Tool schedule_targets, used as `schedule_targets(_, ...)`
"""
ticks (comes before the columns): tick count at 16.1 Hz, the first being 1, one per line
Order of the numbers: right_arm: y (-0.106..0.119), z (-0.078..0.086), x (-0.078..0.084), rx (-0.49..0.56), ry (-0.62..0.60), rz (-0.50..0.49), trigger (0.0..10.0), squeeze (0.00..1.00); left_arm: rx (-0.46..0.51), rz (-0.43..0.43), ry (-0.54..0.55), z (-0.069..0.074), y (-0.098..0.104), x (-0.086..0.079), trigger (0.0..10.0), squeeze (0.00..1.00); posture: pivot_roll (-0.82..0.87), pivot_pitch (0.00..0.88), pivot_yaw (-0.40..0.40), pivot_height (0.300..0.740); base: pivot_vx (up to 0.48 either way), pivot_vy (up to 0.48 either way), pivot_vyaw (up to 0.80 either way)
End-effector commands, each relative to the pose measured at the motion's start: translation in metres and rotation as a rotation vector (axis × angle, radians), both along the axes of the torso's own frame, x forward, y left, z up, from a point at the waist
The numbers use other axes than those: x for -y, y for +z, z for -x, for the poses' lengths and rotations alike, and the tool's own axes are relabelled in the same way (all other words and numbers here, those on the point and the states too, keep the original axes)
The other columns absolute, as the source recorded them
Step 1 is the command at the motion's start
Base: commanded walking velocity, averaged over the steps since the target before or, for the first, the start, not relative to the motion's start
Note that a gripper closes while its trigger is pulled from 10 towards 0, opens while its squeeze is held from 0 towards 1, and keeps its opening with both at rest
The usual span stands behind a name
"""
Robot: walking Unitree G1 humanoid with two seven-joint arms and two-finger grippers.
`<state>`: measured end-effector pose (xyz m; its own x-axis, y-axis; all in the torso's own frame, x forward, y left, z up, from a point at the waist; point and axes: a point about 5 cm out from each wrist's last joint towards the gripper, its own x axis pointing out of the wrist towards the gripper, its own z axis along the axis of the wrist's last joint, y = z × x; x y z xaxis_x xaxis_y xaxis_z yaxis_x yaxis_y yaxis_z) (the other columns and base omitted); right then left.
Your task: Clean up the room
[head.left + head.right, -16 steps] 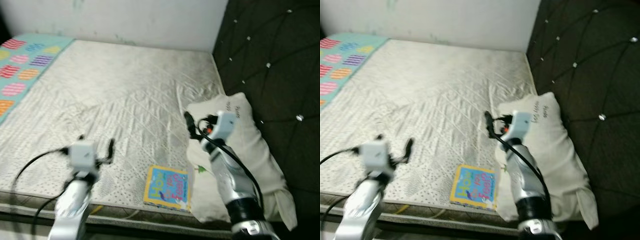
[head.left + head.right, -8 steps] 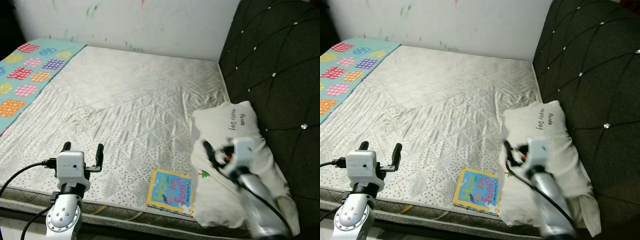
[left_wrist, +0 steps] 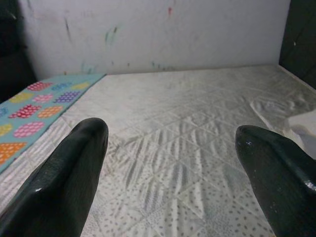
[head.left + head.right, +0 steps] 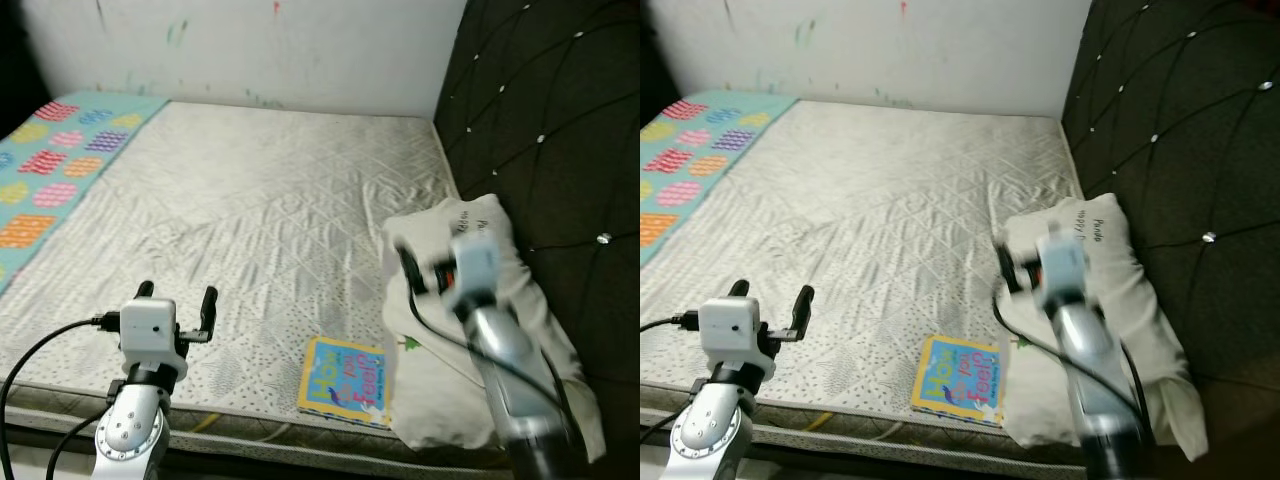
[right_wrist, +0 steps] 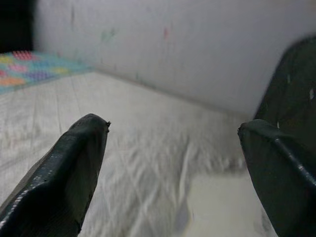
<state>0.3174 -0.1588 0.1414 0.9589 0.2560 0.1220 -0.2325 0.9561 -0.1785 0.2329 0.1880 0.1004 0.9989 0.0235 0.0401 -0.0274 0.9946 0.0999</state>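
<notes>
A colourful children's book (image 4: 345, 382) lies flat near the mattress's front edge, right beside a white pillow (image 4: 430, 405) that leans on the dark headboard. My right gripper (image 4: 410, 272) is blurred by motion and hovers over the pillow's left side, open, its fingers (image 5: 69, 173) wide apart with nothing between them. My left gripper (image 4: 178, 293) is open too and hangs above the quilted mattress (image 4: 270, 190), well left of the book. Its wrist view looks along the bed over bare mattress (image 3: 168, 148).
A tufted black headboard (image 4: 550, 110) stands along the right side. A teal blanket with coloured patches (image 4: 50, 170) covers the mattress's far left. A white wall (image 4: 250, 50) with paint marks bounds the far side. The mattress edge (image 4: 250, 430) runs just below the book.
The right arm has swung up and back over the pillow after dipping lower half a second ago. The camera view has shifted slightly. The left gripper holds about the same place.
</notes>
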Motion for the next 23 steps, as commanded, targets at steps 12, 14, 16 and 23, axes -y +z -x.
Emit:
schedule_targets(12,-0.035,0.031,0.027,-0.154,-0.319,-0.174,10.0,0.0,0.021,0.098,0.029,-0.001,0.014,-0.001,10.0,0.0,-0.06,0.0,-0.055,0.74,0.0,0.0,-0.13)
schedule_targets(14,-0.035,0.032,0.031,-0.155,-0.321,-0.16,10.0,0.0,0.031,0.101,0.012,-0.004,0.019,0.004,10.0,0.0,-0.07,0.0,-0.056,0.74,0.0,0.0,-0.8)
schedule_targets(16,-0.034,0.032,0.03,-0.164,-0.335,-0.164,10.0,0.0,0.025,0.147,0.006,-0.005,0.02,0.005,10.0,0.0,-0.07,0.0,-0.057,0.74,0.0,0.0,-0.8)
schedule_targets(23,-0.033,0.029,0.025,-0.171,-0.303,-0.159,10.0,0.0,0.011,0.191,0.004,-0.006,0.021,0.007,10.0,0.0,-0.05,0.001,-0.072,0.74,0.0,0.183,-0.75)
